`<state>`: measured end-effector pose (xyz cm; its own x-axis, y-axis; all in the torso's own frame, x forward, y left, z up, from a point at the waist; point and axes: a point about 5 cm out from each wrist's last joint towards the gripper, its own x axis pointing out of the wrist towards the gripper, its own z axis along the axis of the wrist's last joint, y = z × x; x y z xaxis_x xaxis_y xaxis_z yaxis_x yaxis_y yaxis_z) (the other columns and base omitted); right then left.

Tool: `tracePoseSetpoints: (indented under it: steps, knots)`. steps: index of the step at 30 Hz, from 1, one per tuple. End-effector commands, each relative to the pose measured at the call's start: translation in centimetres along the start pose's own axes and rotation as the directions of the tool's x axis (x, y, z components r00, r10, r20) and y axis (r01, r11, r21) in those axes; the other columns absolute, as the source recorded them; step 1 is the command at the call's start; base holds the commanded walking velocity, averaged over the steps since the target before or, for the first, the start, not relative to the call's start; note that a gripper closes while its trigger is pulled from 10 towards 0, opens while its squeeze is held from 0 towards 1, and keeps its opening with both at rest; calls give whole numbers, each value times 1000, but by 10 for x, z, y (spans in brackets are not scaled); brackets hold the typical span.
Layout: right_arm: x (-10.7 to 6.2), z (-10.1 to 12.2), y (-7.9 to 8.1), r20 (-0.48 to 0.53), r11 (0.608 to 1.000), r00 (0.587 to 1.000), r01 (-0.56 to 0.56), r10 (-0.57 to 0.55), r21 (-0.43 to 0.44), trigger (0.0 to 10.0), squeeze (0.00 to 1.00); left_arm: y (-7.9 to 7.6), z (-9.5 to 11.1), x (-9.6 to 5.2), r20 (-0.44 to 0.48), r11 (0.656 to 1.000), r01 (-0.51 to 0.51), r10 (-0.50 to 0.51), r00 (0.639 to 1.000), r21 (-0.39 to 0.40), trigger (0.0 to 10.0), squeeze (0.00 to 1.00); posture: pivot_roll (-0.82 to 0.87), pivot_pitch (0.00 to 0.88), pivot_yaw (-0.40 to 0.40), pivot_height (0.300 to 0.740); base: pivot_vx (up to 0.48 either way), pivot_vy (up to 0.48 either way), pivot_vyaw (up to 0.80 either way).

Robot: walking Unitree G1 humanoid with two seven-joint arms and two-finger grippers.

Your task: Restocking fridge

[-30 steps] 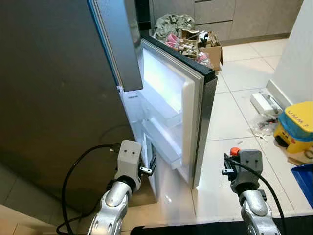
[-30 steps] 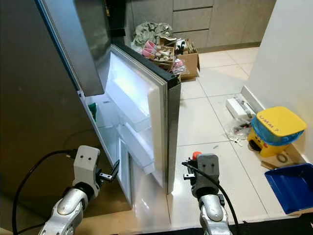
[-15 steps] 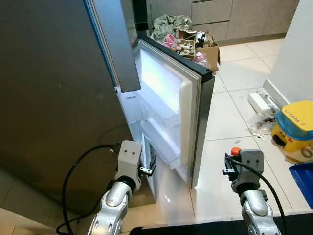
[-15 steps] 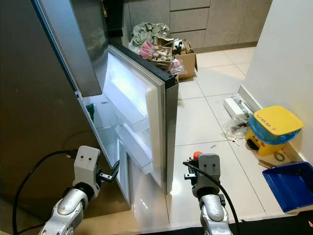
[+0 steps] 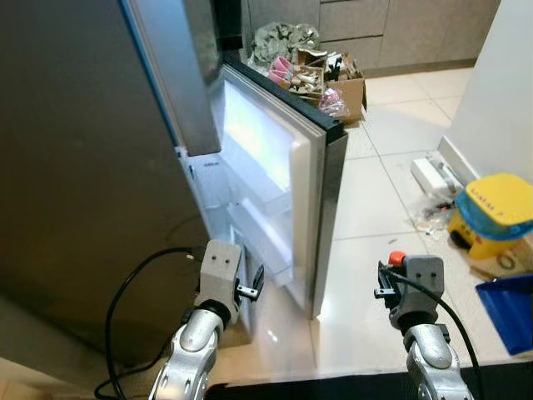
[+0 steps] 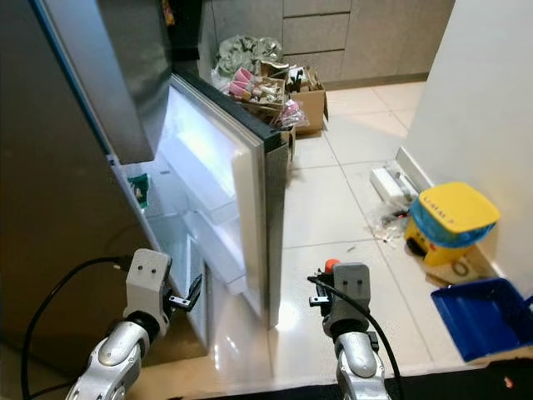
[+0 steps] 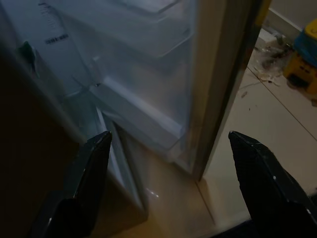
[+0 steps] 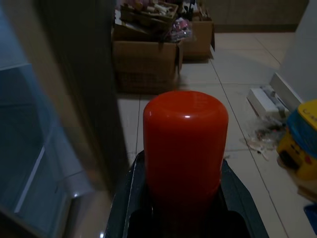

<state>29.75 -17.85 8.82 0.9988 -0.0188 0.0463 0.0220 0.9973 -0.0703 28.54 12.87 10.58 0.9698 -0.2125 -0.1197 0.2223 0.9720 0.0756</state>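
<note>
The grey fridge [image 5: 83,183] stands at my left with its lower door [image 5: 321,192] swung open, the white door shelves [image 5: 268,243] facing inward. The upper door [image 5: 179,75] is shut. My left gripper [image 5: 254,283] hovers low in front of the open compartment, and its fingers [image 7: 94,158] stand wide apart with nothing between them. My right gripper [image 5: 390,279] is low on the right, outside the door edge. It is shut on a red-capped item [image 8: 185,136], whose cap [image 5: 397,257] pokes up and whose body is hidden in the fingers.
Cardboard boxes [image 5: 333,75] full of clutter stand behind the fridge door. A yellow and blue bin [image 5: 491,212], a blue tray [image 5: 508,304] and a white object [image 5: 433,173] lie along the white wall [image 5: 500,75] on the right. Tiled floor [image 5: 366,208] lies between door and wall.
The whole picture has shifted left and slightly down, so the camera moved. Both grippers keep their places and states.
</note>
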Motion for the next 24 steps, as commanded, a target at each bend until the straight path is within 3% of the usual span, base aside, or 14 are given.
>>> tracePoseSetpoints:
  steps: [1, 6, 24]
  knots:
    - [-3, -6, 0, -25, 1000, 1000, 0, 0, -4, 10000, 0, 1, -4, 0, -23, 1000, -3, 3, 1000, 5, 10000, 0, -103, 166, 78, 740, 0, -360, 0]
    - [-4, -6, 0, -26, 1000, 1000, -1, 1, -4, 10000, 0, 2, -5, 0, -30, 1000, -13, 13, 999, 4, 10000, 0, -103, 166, 78, 740, 0, -344, 0]
    - [-4, -6, 0, -26, 1000, 1000, -2, 2, -4, 10000, 0, 6, -7, 1, -51, 999, -45, 44, 998, -2, 10000, 0, -102, 169, 79, 740, 0, 0, 0]
